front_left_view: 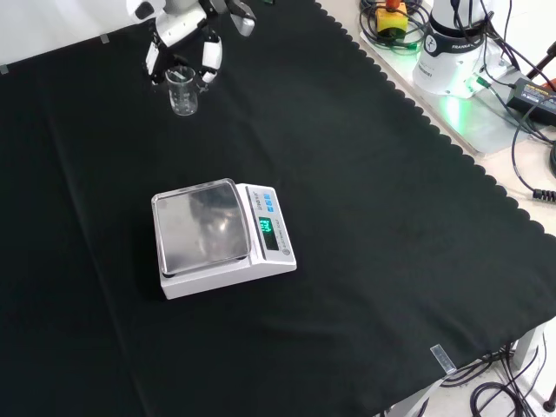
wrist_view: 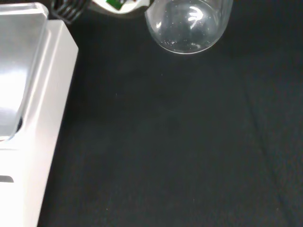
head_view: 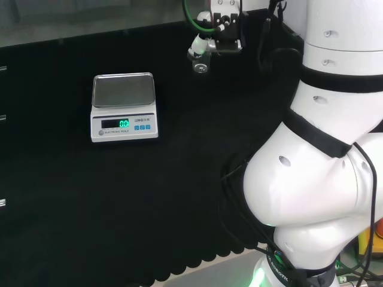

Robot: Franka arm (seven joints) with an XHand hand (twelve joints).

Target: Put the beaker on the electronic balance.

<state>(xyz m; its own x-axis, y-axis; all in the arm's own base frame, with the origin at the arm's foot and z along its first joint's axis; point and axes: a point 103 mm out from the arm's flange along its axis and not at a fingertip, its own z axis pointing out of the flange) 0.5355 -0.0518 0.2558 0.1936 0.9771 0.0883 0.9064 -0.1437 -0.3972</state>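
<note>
The hand (front_left_view: 184, 45) has its fingers curled round the clear beaker (front_left_view: 182, 91) near the cloth's (front_left_view: 365, 217) far edge in the front view, well apart from the balance (front_left_view: 221, 236); smooth glass may slip in transit, or land off-centre on the pan and tip.

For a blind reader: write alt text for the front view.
At the top of the view, the robot hand has its fingers around a small clear beaker. Nearer the camera, a white electronic balance with a bare metal pan and lit green display sits on black cloth.
</note>
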